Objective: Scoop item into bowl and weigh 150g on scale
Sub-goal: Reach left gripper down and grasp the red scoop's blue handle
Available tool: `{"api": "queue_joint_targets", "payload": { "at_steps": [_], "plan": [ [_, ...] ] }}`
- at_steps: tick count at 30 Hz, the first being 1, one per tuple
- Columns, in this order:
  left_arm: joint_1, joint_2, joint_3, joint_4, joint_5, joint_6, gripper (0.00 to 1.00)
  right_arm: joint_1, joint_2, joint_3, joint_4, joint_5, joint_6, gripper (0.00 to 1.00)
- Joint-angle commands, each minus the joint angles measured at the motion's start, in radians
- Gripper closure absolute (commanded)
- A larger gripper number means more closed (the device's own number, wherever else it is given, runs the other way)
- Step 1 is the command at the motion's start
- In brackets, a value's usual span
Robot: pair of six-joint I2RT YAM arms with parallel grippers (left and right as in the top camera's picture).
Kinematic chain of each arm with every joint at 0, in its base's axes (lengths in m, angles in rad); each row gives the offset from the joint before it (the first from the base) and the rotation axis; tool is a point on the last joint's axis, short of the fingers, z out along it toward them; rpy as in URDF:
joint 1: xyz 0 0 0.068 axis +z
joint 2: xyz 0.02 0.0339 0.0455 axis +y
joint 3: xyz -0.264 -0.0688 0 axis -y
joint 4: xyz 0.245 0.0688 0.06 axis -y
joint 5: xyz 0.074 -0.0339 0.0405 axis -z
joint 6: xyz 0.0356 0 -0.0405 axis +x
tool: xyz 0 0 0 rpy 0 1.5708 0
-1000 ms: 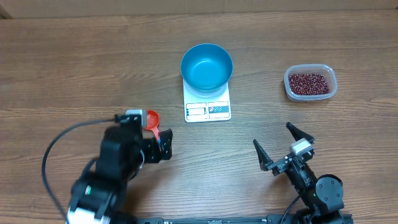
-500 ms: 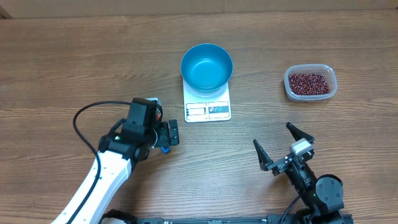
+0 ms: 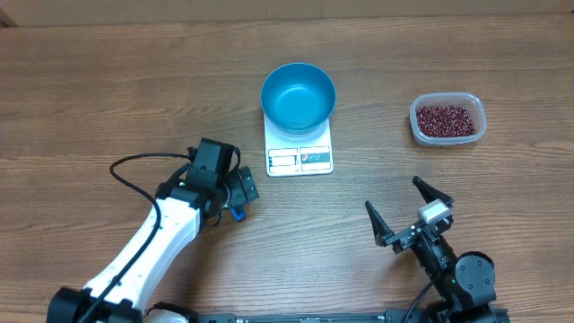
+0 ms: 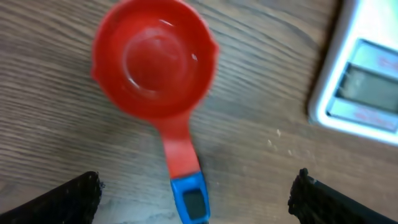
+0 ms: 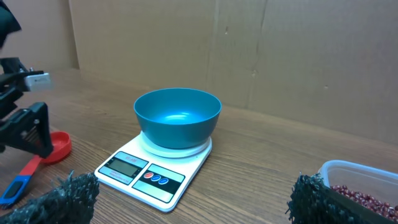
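Wood-grain tabletop (image 3: 108, 81) fills your overhead view, and the right wrist camera shows a plain cardboard wall (image 5: 311, 56) standing behind it.

Your white left arm (image 3: 152, 242) reaches up from the lower left of the overhead frame toward the middle. Its left hand (image 3: 231, 199) hangs over the scoop with its jaws spread wide. In the left wrist view the two black fingers (image 4: 74, 196) sit at the bottom corners, well apart from the handle that runs between them, and they grip nothing.

Your right hand (image 3: 405, 211) is at the lower right of the overhead frame, jaws wide apart and empty, above bare wood.

At upper centre the round blue bowl (image 3: 298, 94) sits on the far end of the white scale (image 3: 300, 154). The scale's display and button panel are uncovered on the near edge.

At the upper right, well apart from the scale, is a clear plastic tub (image 3: 447, 119).

Just left of the scale, a red scoop (image 4: 155, 62) lies flat on the wood, cup facing up, and its handle ends in a blue tip (image 4: 189, 196).

The beans (image 3: 446, 117) lie in the tub as a dark maroon heap.
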Motion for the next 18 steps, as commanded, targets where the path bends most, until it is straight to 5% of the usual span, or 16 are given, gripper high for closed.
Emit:
{"api": "queue_joint_targets", "payload": {
  "at_steps": [1, 5, 18],
  "plan": [
    [0.016, 0.044, 0.024, 0.031, -0.037, -0.115, 0.0, 0.0, -0.012, -0.011, 0.004, 0.01, -0.001, 0.0],
    [0.016, 0.098, 0.026, 0.043, -0.037, -0.154, 0.01, 0.0, -0.012, -0.011, 0.004, 0.01, -0.001, 0.0],
    [0.055, 0.2, 0.027, 0.1, -0.038, -0.203, 0.44, 0.0, -0.012, -0.011, 0.004, 0.01, -0.001, 0.0]
  ]
}}
